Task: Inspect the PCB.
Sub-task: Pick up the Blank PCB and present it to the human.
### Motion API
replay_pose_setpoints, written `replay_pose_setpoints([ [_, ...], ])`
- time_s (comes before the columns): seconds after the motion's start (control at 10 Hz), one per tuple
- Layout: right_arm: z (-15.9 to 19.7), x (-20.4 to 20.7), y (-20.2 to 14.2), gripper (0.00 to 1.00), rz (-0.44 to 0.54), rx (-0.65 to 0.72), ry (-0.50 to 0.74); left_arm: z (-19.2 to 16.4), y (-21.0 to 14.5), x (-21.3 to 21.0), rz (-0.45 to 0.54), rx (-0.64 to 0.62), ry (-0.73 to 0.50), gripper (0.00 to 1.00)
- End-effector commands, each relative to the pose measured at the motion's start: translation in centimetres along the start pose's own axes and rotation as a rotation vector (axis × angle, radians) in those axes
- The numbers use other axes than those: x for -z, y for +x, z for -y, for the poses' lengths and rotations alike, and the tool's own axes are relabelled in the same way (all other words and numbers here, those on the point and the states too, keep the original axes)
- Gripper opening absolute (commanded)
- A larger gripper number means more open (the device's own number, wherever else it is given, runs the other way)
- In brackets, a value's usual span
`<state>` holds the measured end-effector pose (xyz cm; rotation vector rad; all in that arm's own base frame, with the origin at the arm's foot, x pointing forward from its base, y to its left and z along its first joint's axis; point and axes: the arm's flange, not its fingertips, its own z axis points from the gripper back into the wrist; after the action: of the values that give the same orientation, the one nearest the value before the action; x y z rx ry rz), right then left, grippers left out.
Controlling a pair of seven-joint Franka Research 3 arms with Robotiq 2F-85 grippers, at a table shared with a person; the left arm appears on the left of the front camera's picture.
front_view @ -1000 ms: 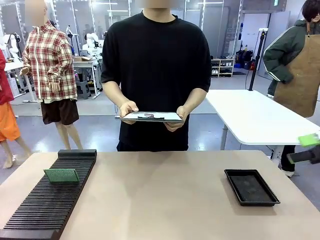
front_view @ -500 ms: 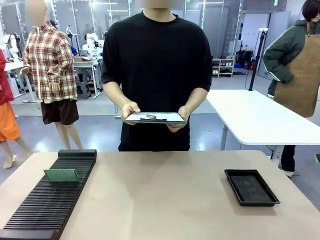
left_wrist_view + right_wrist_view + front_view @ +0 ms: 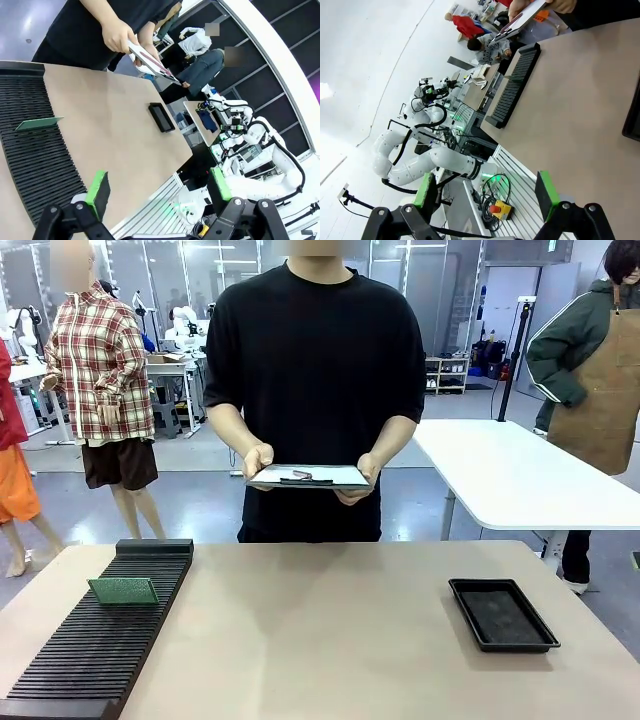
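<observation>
Green and untouched, the PCB (image 3: 123, 590) stands slotted in the black rack (image 3: 90, 660) at the left of the bench (image 3: 330, 640), while a person across it holds a clipboard (image 3: 308, 476). The right arm, at the bench's right edge a second ago, has drawn back. The left pincer (image 3: 159, 186) and right pincer (image 3: 486, 193) gape wide and empty, so the inspection has likely yet to begin.
</observation>
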<state>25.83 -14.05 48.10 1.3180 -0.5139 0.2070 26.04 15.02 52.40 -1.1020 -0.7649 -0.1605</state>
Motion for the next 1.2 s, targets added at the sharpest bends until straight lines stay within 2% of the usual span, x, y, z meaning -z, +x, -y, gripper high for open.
replay_pose_setpoints([
  [0.0,0.0,-0.1,0.2,1.00,0.003,-0.024,0.010,2.3,1.1,1.4,-0.092,0.112,0.070,1.00],
  [0.1,0.0,-0.1,0.2,1.00,0.003,-0.024,0.010,4.4,2.7,3.2,-0.207,0.243,0.216,1.00],
  [0.2,0.0,-0.1,0.2,1.00,0.003,-0.024,0.010,6.2,4.8,5.3,-0.318,0.377,0.290,1.00],
  [0.3,0.0,-0.1,0.2,1.00,0.003,-0.024,0.010,7.1,6.6,7.3,-0.409,0.455,0.364,1.00],
  [0.6,0.0,-0.1,0.2,1.00,0.003,-0.024,0.010,7.4,10.0,15.8,-0.789,0.840,0.639,1.00],
  [0.8,0.0,-0.1,0.2,1.00,0.003,-0.024,0.010,6.3,11.5,20.0,-0.918,1.125,0.708,1.00],
  [0.9,0.0,-0.1,0.2,1.00,0.003,-0.024,0.010,4.9,11.5,21.3,-1.071,1.199,0.578,1.00],
  [1.0,0.0,-0.1,0.2,1.00,0.003,-0.024,0.010,3.0,11.4,22.3,-1.187,1.238,0.578,1.00],
  [1.1,0.0,-0.1,0.2,1.00,0.003,-0.024,0.010,2.2,11.3,22.9,-1.204,1.254,0.537,1.00],
])
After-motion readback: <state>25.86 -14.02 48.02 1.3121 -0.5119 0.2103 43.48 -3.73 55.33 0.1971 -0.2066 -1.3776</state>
